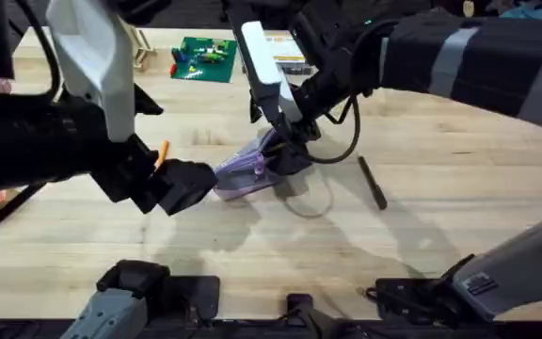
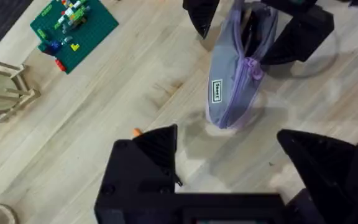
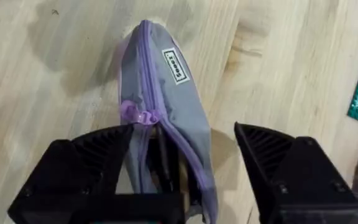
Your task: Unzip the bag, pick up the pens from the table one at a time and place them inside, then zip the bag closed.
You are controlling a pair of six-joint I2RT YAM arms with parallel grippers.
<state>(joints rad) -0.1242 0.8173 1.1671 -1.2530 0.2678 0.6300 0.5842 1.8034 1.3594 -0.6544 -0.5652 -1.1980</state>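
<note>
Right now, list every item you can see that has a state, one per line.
Bag: partly unzipped, one end between the right gripper's fingers.
Orange pen: on the table, mostly hidden by the left arm.
Black pen: lying flat on the table, outside the bag.
Left gripper: open, empty, near the bag.
Right gripper: open around the bag's end.

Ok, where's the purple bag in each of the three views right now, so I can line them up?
Overhead: the bag lies mid-table, between the two grippers.
Left wrist: the bag is upper centre, ahead of the left gripper, which is open.
Right wrist: the bag is at centre, its near end between the right gripper's fingers.
Shared landmark: the purple zipper pull.
</note>
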